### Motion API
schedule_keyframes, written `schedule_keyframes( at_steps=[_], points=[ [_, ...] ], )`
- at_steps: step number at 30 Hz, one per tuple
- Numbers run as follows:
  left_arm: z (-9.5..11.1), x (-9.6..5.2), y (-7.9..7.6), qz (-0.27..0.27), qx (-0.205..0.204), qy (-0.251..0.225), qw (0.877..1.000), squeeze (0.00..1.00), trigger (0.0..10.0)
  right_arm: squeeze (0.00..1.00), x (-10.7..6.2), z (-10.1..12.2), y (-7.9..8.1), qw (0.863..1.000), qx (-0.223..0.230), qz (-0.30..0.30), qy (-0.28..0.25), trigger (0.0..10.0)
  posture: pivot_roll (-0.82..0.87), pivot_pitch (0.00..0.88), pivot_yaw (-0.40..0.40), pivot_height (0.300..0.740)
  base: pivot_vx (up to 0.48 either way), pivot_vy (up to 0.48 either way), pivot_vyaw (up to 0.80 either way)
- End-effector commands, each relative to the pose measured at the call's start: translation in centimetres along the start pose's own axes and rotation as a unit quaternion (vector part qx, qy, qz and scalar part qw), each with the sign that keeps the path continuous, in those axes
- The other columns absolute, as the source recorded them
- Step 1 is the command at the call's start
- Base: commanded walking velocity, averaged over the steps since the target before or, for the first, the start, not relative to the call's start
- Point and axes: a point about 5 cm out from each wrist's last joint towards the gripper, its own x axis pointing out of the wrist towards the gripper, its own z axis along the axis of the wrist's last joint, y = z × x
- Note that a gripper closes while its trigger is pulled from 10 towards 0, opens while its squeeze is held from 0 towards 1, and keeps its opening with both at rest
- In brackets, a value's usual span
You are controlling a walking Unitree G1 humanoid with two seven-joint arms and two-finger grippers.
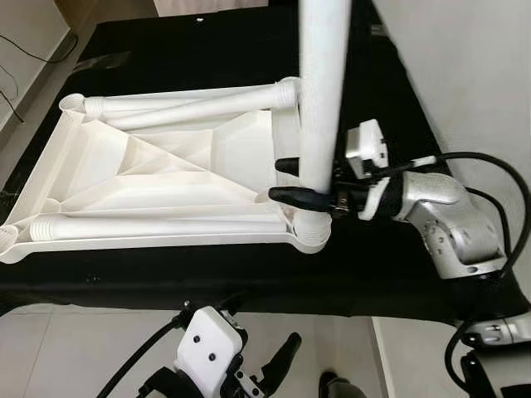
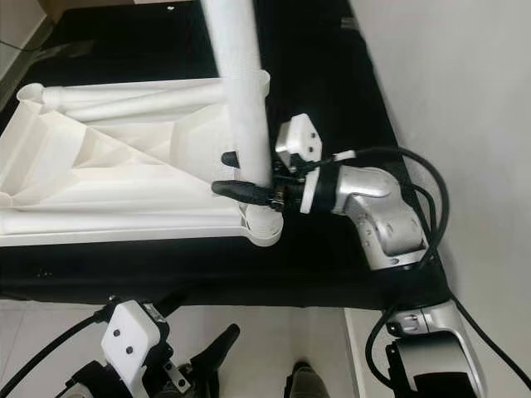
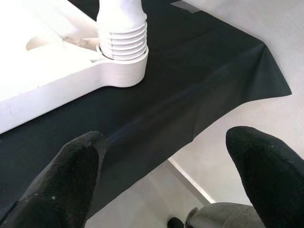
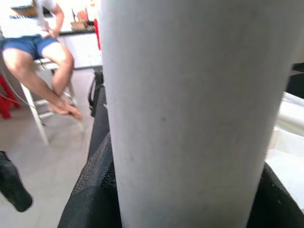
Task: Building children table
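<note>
White plastic tabletop lies upside down on a black cloth spread over a raised surface, ribbed underside facing up. Three loose white legs rest on it: two legs along the far edge, another leg along the near edge, all lying flat. A fourth, upright leg stands in the corner socket at the near right corner of the tabletop, its ribbed lower end seated in the round collar; seen close in the left wrist view as ribbed end sitting in the collar. Right gripper reaches in from the right, its two black fingers clasped on either side of the upright leg just above the socket; the right wrist view has the white tube pressed between the black pads. Left gripper hangs low in front of the cloth edge, a little above table height, fingers spread wide with nothing between them, well apart from the tabletop. Pale tiled floor shows below. In the background of the right wrist view, a person in blue shorts sits on a white stool.
</note>
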Motion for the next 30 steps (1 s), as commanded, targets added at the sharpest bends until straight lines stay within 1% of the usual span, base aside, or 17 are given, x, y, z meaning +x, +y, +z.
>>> schedule_keyframes(
  at_steps=[1, 4, 9, 14, 15, 18, 20, 22, 30],
  points=[
    [-0.2, -0.3, -0.2, -0.001, -0.001, 0.013, 1.000, 0.00, 10.0, 0.00, 0.6, -2.1, 0.6, 0.999, 0.048, 0.020, 0.013, 10.0, 0.09, 0.313, 0.040, 0.740, 0.000, 0.000, 0.00],
    [-0.2, -0.4, -0.2, 0.000, -0.001, 0.014, 1.000, 0.00, 10.0, 0.00, 0.7, -2.3, 0.6, 0.998, 0.059, 0.016, 0.006, 10.0, 0.09, 0.318, 0.043, 0.740, 0.000, 0.000, 0.00],
    [-0.2, -0.5, -0.2, 0.000, -0.001, 0.015, 1.000, 0.00, 10.0, 0.00, 0.8, -2.7, 0.8, 0.998, 0.063, 0.005, 0.001, 10.0, 0.09, 0.320, 0.047, 0.740, 0.000, 0.000, 0.00],
    [-0.2, -0.5, -0.2, -0.002, 0.001, 0.016, 1.000, 0.00, 10.0, 0.00, 0.8, -3.1, 1.1, 0.999, 0.052, -0.003, 0.006, 10.0, 0.09, 0.318, 0.050, 0.740, 0.000, 0.000, 0.00],
    [-0.2, -0.5, -0.2, -0.002, 0.001, 0.016, 1.000, 0.00, 10.0, 0.00, 0.8, -3.3, 1.2, 0.999, 0.037, -0.016, 0.011, 10.0, 0.09, 0.316, 0.050, 0.740, 0.000, 0.000, 0.00],
    [-0.2, -0.5, -0.1, -0.002, 0.002, 0.016, 1.000, 0.00, 10.0, 0.00, 0.8, -3.4, 1.3, 0.999, 0.025, -0.024, 0.015, 10.0, 0.09, 0.316, 0.050, 0.740, 0.000, 0.000, 0.00],
    [-0.2, -0.4, -0.1, -0.001, 0.002, 0.015, 1.000, 0.00, 10.0, 0.00, 0.8, -3.5, 1.9, 0.999, 0.013, -0.029, 0.026, 10.0, 0.09, 0.316, 0.053, 0.740, 0.000, 0.000, 0.00],
    [-0.2, -0.4, -0.1, -0.001, 0.002, 0.015, 1.000, 0.00, 10.0, 0.00, 0.8, -3.7, 2.2, 0.999, 0.014, -0.029, 0.033, 10.0, 0.08, 0.314, 0.054, 0.740, 0.000, 0.000, 0.00],
    [-0.2, -0.3, 0.0, -0.003, 0.002, 0.014, 1.000, 0.00, 10.0, 0.00, 0.8, -3.9, 2.2, 0.998, 0.015, -0.039, 0.042, 10.0, 0.08, 0.313, 0.052, 0.740, 0.000, 0.000, 0.00]
  ],
)
